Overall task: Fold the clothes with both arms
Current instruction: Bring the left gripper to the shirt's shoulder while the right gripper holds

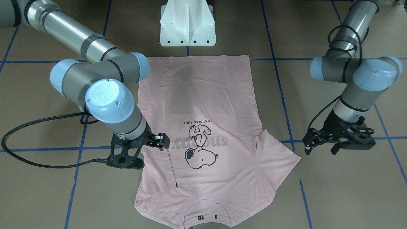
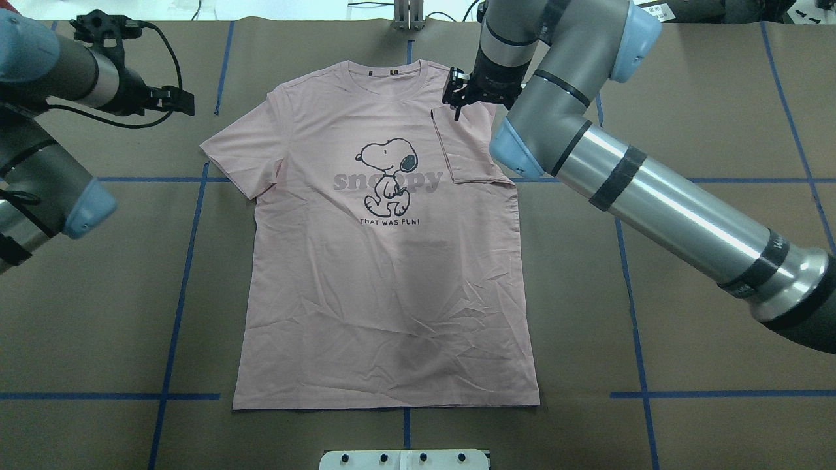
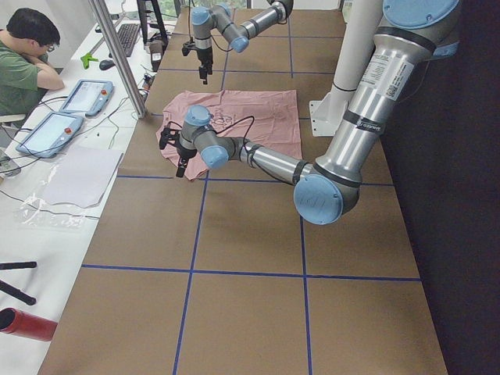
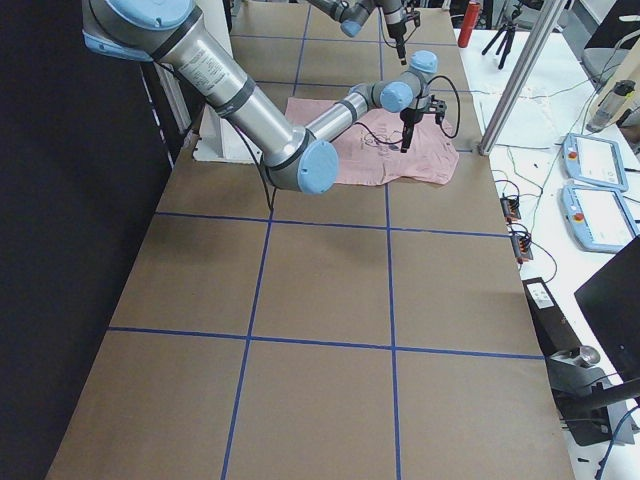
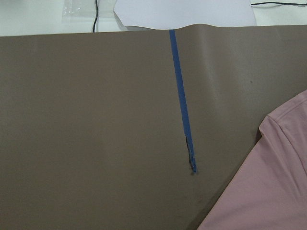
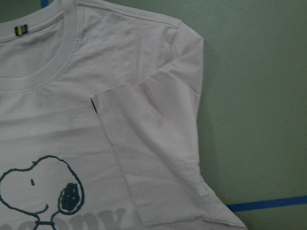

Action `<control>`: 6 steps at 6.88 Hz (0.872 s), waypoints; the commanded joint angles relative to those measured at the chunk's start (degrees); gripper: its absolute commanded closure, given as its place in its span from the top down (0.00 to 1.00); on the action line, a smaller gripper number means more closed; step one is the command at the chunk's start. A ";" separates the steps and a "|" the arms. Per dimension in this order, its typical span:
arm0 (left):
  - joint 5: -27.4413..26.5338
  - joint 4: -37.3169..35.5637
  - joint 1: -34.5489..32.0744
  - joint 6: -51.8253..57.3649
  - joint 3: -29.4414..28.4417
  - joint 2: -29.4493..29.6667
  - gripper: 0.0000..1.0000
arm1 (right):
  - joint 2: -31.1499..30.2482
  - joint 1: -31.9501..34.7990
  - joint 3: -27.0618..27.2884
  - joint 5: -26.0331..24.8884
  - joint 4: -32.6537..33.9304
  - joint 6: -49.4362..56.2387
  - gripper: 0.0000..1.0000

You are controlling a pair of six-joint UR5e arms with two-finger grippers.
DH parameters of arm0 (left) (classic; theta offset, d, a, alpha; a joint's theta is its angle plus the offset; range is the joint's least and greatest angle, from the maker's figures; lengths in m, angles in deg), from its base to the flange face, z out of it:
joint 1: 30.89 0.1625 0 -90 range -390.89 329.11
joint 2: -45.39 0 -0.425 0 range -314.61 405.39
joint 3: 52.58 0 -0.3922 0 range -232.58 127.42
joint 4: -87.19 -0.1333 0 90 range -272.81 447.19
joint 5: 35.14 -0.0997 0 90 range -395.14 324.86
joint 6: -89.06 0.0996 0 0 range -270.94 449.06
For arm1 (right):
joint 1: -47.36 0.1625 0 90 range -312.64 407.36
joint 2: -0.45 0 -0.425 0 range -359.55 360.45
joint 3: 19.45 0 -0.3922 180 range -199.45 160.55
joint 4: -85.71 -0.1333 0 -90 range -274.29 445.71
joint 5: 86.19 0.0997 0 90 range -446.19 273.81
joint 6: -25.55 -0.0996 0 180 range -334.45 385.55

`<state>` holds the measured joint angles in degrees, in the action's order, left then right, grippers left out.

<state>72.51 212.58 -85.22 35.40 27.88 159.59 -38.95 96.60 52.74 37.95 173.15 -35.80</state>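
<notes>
The pale pink Snoopy T-shirt (image 2: 385, 294) lies flat and print up on the table, its collar (image 2: 392, 68) at the far side. One sleeve (image 2: 467, 156) is folded inward over the chest; it also shows in the right wrist view (image 6: 158, 158). The other sleeve (image 2: 238, 156) lies spread flat. My right gripper (image 2: 455, 96) hovers over the folded sleeve near the shoulder, open and empty; it also shows in the front view (image 1: 149, 146). My left gripper (image 2: 176, 101) is open and empty above bare table, beside the spread sleeve, and shows in the front view too (image 1: 321, 148).
The table is covered in brown paper (image 2: 653, 294) with blue tape lines (image 2: 186, 261). The white pedestal base (image 1: 187, 25) stands at the shirt's hem side. A seated person (image 3: 23, 62) and tablets (image 3: 47, 129) are on a side bench beyond the far edge.
</notes>
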 commanded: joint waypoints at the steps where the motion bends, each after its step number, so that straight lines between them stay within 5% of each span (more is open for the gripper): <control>1: -5.79 1.96 4.31 -2.76 -5.12 2.68 0.98 | -4.35 0.95 4.43 1.20 0.53 0.08 1.00; 6: -5.79 4.78 6.08 -2.68 -9.27 2.96 0.84 | -5.34 1.04 6.30 1.02 0.53 -0.09 1.00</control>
<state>66.70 216.96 -79.19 32.63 19.37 162.42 -44.25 97.69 59.02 38.99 173.69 -35.89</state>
